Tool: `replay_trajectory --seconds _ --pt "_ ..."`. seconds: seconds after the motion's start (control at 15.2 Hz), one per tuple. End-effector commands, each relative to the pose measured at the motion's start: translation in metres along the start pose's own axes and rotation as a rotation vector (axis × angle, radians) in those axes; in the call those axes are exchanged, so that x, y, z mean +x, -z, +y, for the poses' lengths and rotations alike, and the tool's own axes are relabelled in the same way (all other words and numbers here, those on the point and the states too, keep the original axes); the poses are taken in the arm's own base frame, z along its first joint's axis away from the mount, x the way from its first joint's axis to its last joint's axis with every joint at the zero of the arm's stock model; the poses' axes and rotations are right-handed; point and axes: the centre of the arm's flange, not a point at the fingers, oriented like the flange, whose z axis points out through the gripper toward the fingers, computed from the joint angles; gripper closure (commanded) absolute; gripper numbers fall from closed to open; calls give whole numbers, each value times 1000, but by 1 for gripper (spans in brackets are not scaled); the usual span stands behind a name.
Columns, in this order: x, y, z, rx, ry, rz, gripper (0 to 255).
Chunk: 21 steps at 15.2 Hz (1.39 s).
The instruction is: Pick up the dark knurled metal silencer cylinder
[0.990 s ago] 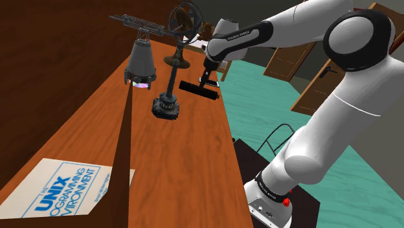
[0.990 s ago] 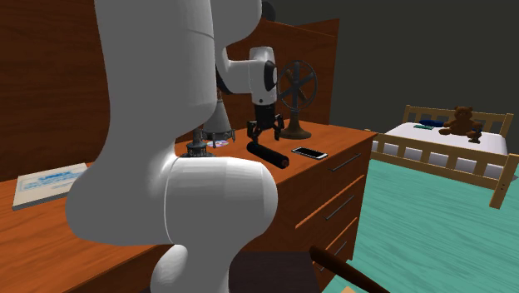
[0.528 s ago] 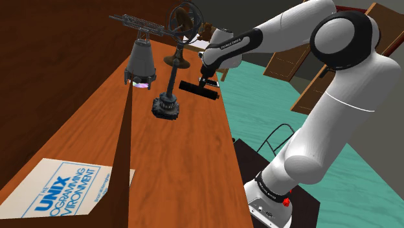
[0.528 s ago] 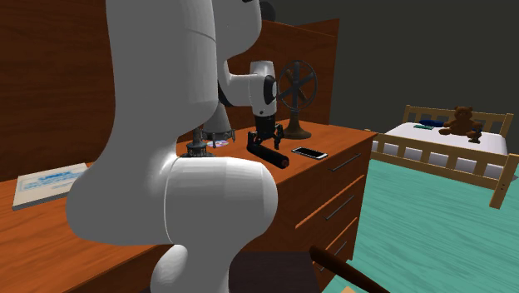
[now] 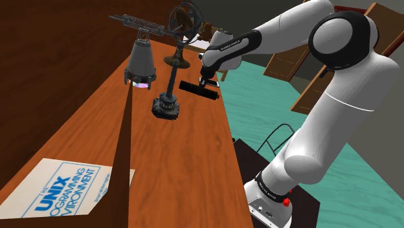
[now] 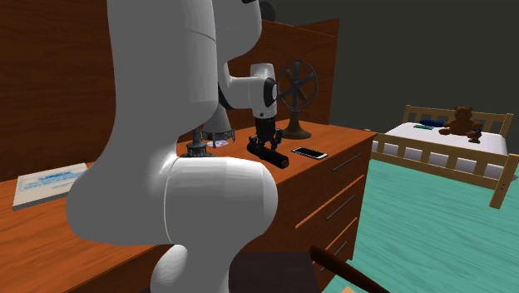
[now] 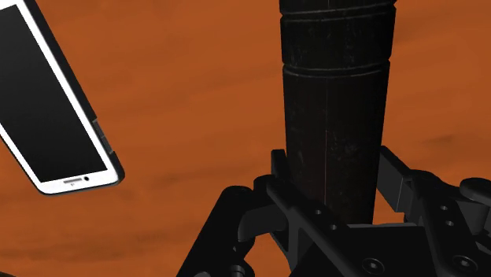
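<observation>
— Gripper (image 5: pixel 202 83) first: where do we find it?
— Upper middle of the shoulder view, low over the bench (image 5: pixel 194 155) near its right edge. In the second exterior view it sits mid-frame.
— Wide or narrow?
— In the wrist view we see both black fingers (image 7: pixel 279 169) pressed against the sides of the silencer cylinder (image 7: pixel 334 79), so we call it clasped.
— And the cylinder itself?
— Dark and ringed, lying lengthwise by the bench's right edge in the shoulder view. We cannot tell whether it rests on the wood or is just clear of it.
— What else do we see?
— A white-edged phone (image 7: pixel 51 102) lies flat on the bench near the gripper, apart from the cylinder. A fan (image 5: pixel 184 19) stands at the top of the shoulder view, and a book (image 5: pixel 65 188) lies at its lower left.
</observation>
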Motion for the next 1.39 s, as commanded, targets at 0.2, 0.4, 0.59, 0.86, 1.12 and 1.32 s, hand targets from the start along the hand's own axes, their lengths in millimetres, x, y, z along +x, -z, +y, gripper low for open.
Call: replay_trajectory --seconds 0.2,0.4,0.59,0.86,1.12,1.32 --pt "0 0 0 0 0 0 255" --pt "1 16 2 0 0 0 255" --pt "3 32 4 0 0 0 255" --pt "4 52 7 0 0 0 255" --pt "6 73 10 0 0 0 255" --pt "6 79 10 0 0 0 255"
